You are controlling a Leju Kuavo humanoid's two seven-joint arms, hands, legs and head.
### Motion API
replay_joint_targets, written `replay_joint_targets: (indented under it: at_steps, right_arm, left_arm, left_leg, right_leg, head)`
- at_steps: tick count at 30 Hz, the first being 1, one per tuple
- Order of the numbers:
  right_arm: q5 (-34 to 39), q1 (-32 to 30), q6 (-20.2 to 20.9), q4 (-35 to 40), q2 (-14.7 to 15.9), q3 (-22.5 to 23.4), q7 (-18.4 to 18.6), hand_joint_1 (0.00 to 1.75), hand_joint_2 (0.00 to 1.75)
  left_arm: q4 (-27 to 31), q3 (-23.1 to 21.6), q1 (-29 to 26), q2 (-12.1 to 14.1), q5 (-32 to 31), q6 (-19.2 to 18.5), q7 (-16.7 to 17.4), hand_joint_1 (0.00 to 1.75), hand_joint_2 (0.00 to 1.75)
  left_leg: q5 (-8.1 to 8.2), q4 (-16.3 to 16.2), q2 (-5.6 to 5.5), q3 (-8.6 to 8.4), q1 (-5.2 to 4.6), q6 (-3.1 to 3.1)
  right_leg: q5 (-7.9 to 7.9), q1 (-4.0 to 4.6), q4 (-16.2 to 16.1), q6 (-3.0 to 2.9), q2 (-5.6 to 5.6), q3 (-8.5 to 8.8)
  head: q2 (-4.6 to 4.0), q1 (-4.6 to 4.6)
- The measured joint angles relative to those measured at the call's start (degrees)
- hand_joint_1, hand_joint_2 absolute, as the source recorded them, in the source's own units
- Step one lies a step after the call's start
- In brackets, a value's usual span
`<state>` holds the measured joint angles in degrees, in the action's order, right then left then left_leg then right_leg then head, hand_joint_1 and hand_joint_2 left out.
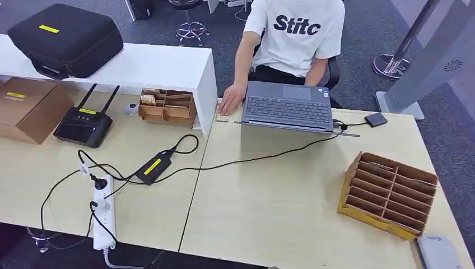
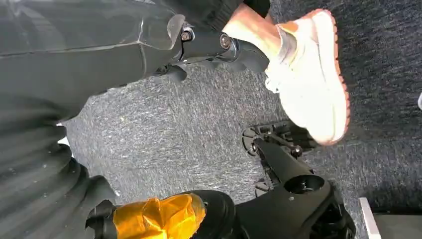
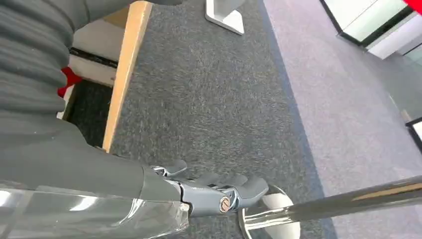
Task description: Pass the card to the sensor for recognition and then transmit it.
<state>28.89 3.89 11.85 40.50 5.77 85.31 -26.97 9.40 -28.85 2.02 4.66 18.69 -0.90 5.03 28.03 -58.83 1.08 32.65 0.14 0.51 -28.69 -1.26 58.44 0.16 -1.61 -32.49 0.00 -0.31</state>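
From the head view you see a person's hand (image 1: pixel 231 102) resting on the card (image 1: pixel 223 117) at the bench's (image 1: pixel 280 190) far edge, just beside the laptop (image 1: pixel 287 106), with the slotted wooden rack (image 1: pixel 388 193) near the right edge. Your left wrist view shows the left hand (image 2: pixel 199 40) hanging over carpet, fingers extended and holding nothing. Your right wrist view shows the right hand (image 3: pixel 214 191) likewise slack and empty beside the bench edge.

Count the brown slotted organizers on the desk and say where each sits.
2: a small organizer under the white shelf, left of the laptop; a large organizer at the desk's near right. More may be hidden.
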Motion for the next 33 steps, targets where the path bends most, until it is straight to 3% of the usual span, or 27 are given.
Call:
replay_joint_targets:
  at_steps: [2, 7, 10, 12, 15, 16, 18, 19, 20, 25, 28, 32, 33]
  right_arm:
    - [-1.21, -0.85, -0.7, 4.01, -1.62, -0.13, 2.0, 0.0, 1.75]
    - [-6.14, -4.54, 0.18, 32.42, -13.26, 1.35, 18.74, 0.0, 1.75]
    - [-6.18, -6.88, 1.14, 47.71, -17.31, 2.38, 20.57, 0.0, 1.75]
    - [-5.4, -7.51, 0.76, 56.62, -19.13, 2.73, 18.48, 0.0, 1.75]
    - [-7.64, -5.29, -0.88, 65.1, -20.83, 3.08, 6.77, 0.0, 1.75]
    - [-8.97, -4.8, -3.73, 66.76, -21.33, 2.62, 1.4, 0.0, 1.75]
    - [-10.06, -5.73, -14.34, 70.41, -22.08, -1.54, -8.87, 0.0, 1.75]
    - [-10.8, -5.46, -18.53, 72.64, -22.36, -4.29, -11.46, 0.0, 1.75]
    - [-12.09, -4.38, -19.47, 74.62, -22.47, -6.39, -12.53, 0.0, 1.75]
    - [-21.23, -0.69, -16.95, 81.34, -22.32, -16.16, -11.55, 0.0, 1.75]
    - [-28.63, -0.52, -12.32, 84.49, -21.86, -22.65, -7.42, 0.0, 1.75]
    - [-39.44, -1.78, -2.03, 87.89, -20.59, -30.37, -1.07, 0.0, 1.75]
    - [-41.62, -1.98, -1.72, 87.97, -20.19, -31.81, -0.57, 0.0, 1.75]
  left_arm:
    - [0.0, 0.0, -0.08, 0.0, 0.02, -1.4, -1.23, 0.0, 1.75]
    - [0.0, 0.0, -0.49, -0.26, 1.16, -3.77, -4.2, 0.0, 1.75]
    - [0.0, 0.0, -0.83, -0.42, 2.12, -4.08, -4.22, 0.0, 1.75]
    - [0.0, 0.0, -0.91, -0.59, 3.15, -4.11, -4.22, 0.0, 1.75]
    - [0.0, 0.07, -0.93, -1.12, 5.2, -3.21, -3.91, 0.0, 1.75]
    - [0.0, 0.11, -0.89, -1.27, 5.84, -2.7, -3.52, 0.0, 1.75]
    - [0.0, 0.26, -0.91, -1.66, 7.17, -1.85, -3.17, 0.0, 1.75]
    - [0.0, 0.35, -1.13, -1.71, 7.74, -1.57, -3.06, 0.0, 1.75]
    - [-0.02, 0.5, -1.28, -1.86, 8.26, -1.38, -3.06, 0.0, 1.75]
    - [-0.26, 0.57, -1.15, -2.6, 10.51, -0.94, -2.84, 0.0, 1.75]
    - [-0.39, 0.66, -1.28, -3.08, 11.56, -0.81, -2.49, 0.0, 1.75]
    - [-0.48, 0.79, -1.62, -3.37, 12.66, -0.85, -3.08, 0.0, 1.75]
    - [-0.48, 0.79, -1.59, -3.39, 12.7, -0.92, -3.17, 0.0, 1.75]
  left_leg:
    - [0.0, 0.0, -0.01, 0.0, 0.0, 0.0]
    - [0.01, 0.05, -0.03, 0.02, 0.01, 0.02]
    - [0.02, 0.07, 0.0, 0.05, 0.0, 0.03]
    - [0.02, 0.08, 0.04, 0.08, 0.01, 0.04]
    - [0.05, 0.08, 0.18, 0.03, 0.01, 0.09]
    - [0.04, 0.07, 0.18, 0.03, 0.01, 0.07]
    - [-0.01, 0.07, -0.02, 0.06, 0.0, 0.02]
    - [-0.04, 0.06, 0.07, 0.05, 0.0, 0.05]
    - [-0.04, 0.06, 0.19, -0.02, -0.03, 0.05]
    - [-0.11, 0.05, 0.26, -0.03, -0.01, 0.07]
    - [-0.13, 0.04, 0.23, -0.04, -0.01, 0.09]
    - [-0.14, 0.04, 0.25, 0.02, 0.01, 0.09]
    - [-0.14, 0.04, 0.25, 0.0, 0.01, 0.09]
  right_leg:
    - [0.0, 0.0, 0.0, 0.0, -0.02, -0.01]
    - [-0.07, 0.0, 0.07, -0.06, -0.03, -0.08]
    - [-0.08, 0.0, 0.12, -0.07, 0.01, -0.11]
    - [-0.09, 0.01, 0.13, -0.08, 0.05, -0.11]
    - [-0.05, 0.0, 0.11, -0.08, 0.18, -0.09]
    - [-0.04, 0.0, 0.11, -0.07, 0.16, -0.06]
    - [-0.03, 0.0, 0.11, -0.06, -0.07, 0.05]
    - [0.02, 0.0, 0.12, -0.08, 0.03, 0.02]
    - [0.08, -0.03, 0.13, -0.13, 0.22, -0.05]
    - [0.16, -0.01, 0.12, -0.11, 0.19, -0.03]
    - [0.18, -0.01, 0.12, -0.12, 0.16, -0.05]
    - [0.18, 0.02, 0.14, -0.12, 0.21, -0.08]
    - [0.18, 0.02, 0.13, -0.12, 0.23, -0.09]
  head:
    - [0.0, -0.02]
    - [0.0, -0.09]
    - [0.0, -0.04]
    - [0.0, -0.02]
    - [0.0, 0.0]
    - [0.0, -0.02]
    - [0.0, 0.0]
    - [0.0, 0.07]
    - [0.0, -0.07]
    - [0.0, 0.0]
    - [0.0, 0.0]
    - [0.0, -0.02]
    - [0.0, -0.04]
